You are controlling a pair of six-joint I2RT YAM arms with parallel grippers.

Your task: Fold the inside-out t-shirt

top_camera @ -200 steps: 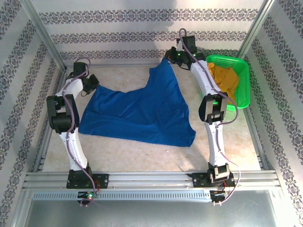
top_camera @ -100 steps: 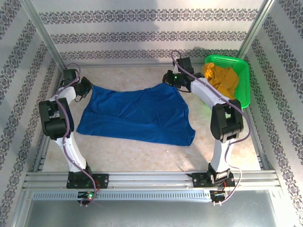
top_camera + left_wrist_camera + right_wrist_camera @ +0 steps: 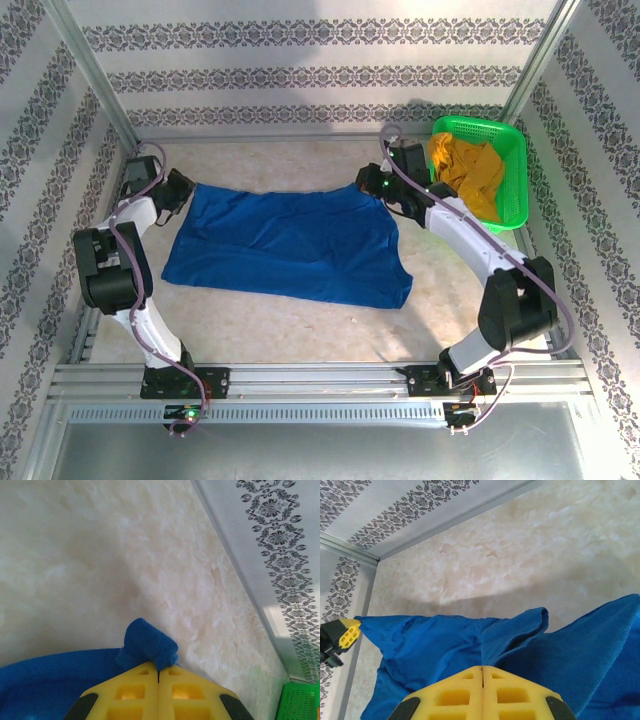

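Two far corners of the shirt [image 3: 290, 245] are pinched, one in the left fingers [image 3: 145, 692], one in the right fingers [image 3: 467, 695]. A second ago the right corner hung high; now it's still high but pulled closer (cloth hanging from the fingers [image 3: 300, 330]), ready for folding.

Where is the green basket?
In the top view, the green basket sits in the far right corner of the table, right of the blue t-shirt, with a mustard-yellow garment lying inside it.
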